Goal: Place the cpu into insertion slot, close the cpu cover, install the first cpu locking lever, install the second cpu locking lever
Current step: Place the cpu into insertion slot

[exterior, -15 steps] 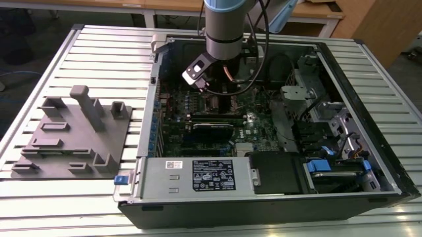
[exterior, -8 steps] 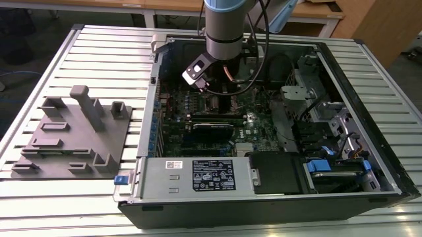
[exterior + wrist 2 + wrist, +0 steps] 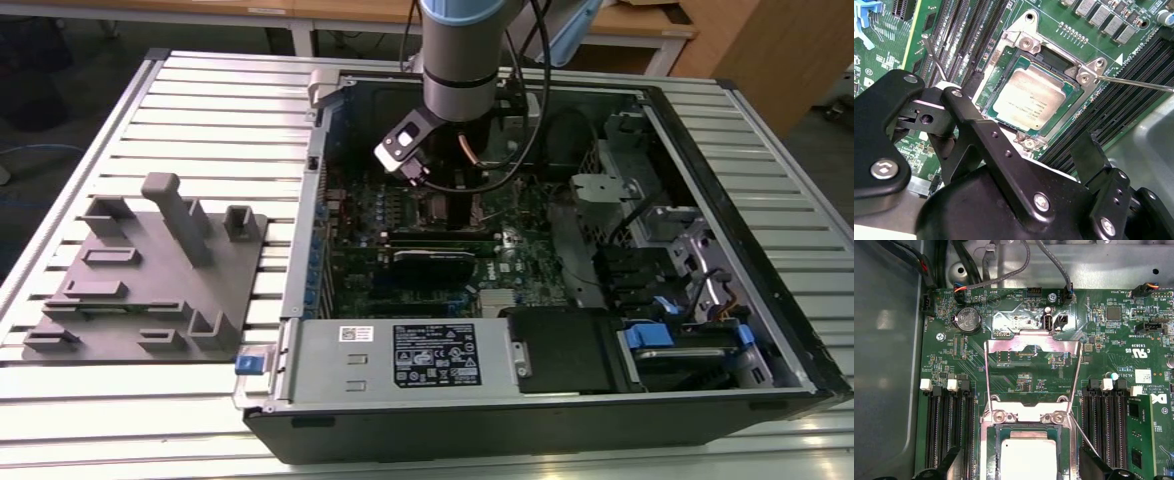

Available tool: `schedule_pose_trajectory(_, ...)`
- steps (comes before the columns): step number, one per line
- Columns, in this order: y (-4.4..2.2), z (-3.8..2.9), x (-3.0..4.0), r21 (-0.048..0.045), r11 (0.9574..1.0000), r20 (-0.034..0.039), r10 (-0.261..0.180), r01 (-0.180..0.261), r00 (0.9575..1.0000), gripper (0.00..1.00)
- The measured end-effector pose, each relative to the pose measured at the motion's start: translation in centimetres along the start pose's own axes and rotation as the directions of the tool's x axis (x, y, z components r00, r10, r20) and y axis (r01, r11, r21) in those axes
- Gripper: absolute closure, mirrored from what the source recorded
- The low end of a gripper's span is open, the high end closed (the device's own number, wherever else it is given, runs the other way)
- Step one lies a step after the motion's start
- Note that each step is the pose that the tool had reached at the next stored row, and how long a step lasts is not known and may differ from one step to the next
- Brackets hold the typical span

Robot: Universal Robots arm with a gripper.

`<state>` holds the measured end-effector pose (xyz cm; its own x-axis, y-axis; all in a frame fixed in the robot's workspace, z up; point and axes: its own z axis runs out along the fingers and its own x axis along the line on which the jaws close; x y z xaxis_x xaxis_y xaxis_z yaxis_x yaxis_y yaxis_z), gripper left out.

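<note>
Well, chip seated, cover standing open

In the exterior view my arm [image 3: 461, 60] reaches down into the open computer case [image 3: 534, 415], with the gripper [image 3: 451, 185] just above the motherboard [image 3: 360, 270]. In the second wrist view the cpu [image 3: 1029, 100] lies flat in the insertion slot [image 3: 1024, 42]. The fingers [image 3: 971, 85] stand apart either side, gripping nothing. In the first wrist view the cpu cover [image 3: 1004, 346] is swung up, and a thin locking lever [image 3: 1085, 437] angles off the slot's corner.
</note>
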<state>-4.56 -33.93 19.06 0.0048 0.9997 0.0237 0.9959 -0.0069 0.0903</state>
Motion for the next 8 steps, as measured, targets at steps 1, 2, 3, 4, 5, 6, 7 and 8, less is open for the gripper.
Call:
schedule_pose_trajectory(1, 0.07, 0.01, 0.0, 0.0001, 1.0, -0.0001, 0.0, 0.0, 1.0, 0.01)
schedule_pose_trajectory(2, 0.07, 0.01, 0.0, 0.0001, 1.0, -0.0001, 0.0, 0.0, 1.0, 0.01)
schedule_pose_trajectory(3, 0.14, 0.01, 0.0, 0.0002, 1.0, -0.0001, 0.0, 0.0, 1.0, 0.01)
schedule_pose_trajectory(4, 0.19, 0.02, 0.0, 0.0003, 1.0, -0.0002, 0.0, 0.0, 1.0, 0.01)
schedule_pose_trajectory(5, 0.2, 0.02, 0.0, 0.0003, 1.0, -0.0002, 0.0, 0.0, 1.0, 0.01)
schedule_pose_trajectory(6, 0.2, 0.02, 0.0, 0.0003, 1.0, -0.0002, 0.0, 0.0, 1.0, 0.01)
schedule_pose_trajectory(7, 0.23, 0.02, 0.0, 0.0004, 1.0, -0.0002, 0.0, 0.0, 1.0, 0.01)
schedule_pose_trajectory(8, 0.24, 0.02, 0.0, 0.0004, 1.0, -0.0003, 0.0, 0.0, 1.0, 0.01)
